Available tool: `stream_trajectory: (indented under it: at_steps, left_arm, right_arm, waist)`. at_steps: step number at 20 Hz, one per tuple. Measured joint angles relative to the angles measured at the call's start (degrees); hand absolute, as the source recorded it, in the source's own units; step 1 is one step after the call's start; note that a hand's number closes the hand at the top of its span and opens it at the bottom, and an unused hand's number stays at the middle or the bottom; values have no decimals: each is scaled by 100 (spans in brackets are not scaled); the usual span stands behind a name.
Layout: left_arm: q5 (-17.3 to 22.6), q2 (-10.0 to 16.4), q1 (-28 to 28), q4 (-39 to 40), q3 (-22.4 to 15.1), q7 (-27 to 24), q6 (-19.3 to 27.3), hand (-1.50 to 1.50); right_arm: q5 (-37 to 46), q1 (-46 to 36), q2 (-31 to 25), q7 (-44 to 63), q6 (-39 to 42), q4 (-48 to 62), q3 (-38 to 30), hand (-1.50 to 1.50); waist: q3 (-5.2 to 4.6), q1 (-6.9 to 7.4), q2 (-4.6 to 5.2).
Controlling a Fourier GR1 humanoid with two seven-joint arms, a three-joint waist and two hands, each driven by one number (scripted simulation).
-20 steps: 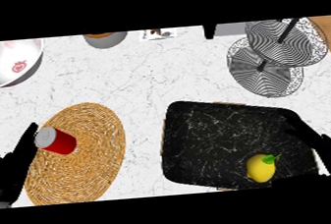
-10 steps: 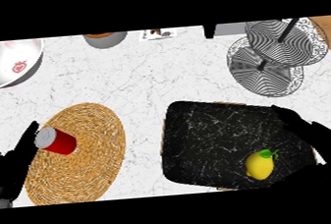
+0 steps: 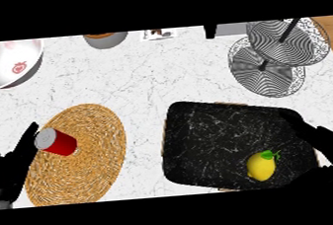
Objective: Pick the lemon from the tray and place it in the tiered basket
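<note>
The lemon point(image 3: 261, 166) lies alone in the black tray point(image 3: 207, 131) toward 5 o'clock — long axis 12-to-6, leaf end at 1 — the right hand point(image 3: 324, 144) near it at 3 o'clock, fingers straight, holding nothing.

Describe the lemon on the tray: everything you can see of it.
The small yellow lemon is oval, with a smooth, evenly bright skin and a little green leaf at its upper right end. It looks whole and unmarked. It lies on its side in the lower right part of the black marbled tray, resting on the tray's surface. Nothing else touches it. The robot's black right hand reaches over the tray just to the lemon's right, fingers straight, apart from the fruit.
</note>
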Motion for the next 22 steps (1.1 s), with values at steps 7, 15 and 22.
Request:
stream_trajectory:
  at_steps: [7,15,22]
  left_arm:
    - [-193,-125,-111,58,295,124,-184,0]
    - [-451,-344,-101,91,528,103,-398,0]
    - [-707,-540,-143,7,702,213,-520,0]
  right_arm:
    - [-67,457,230,-229,572,-38,-470,-150]
    - [565,544,936,-613,703,287,-430,-150]
    - [883,426,1326,-881,926,556,-631,-150]
  waist:
    - [1,-15,0]
    - [2,-5,1]
    - [2,-3,1]
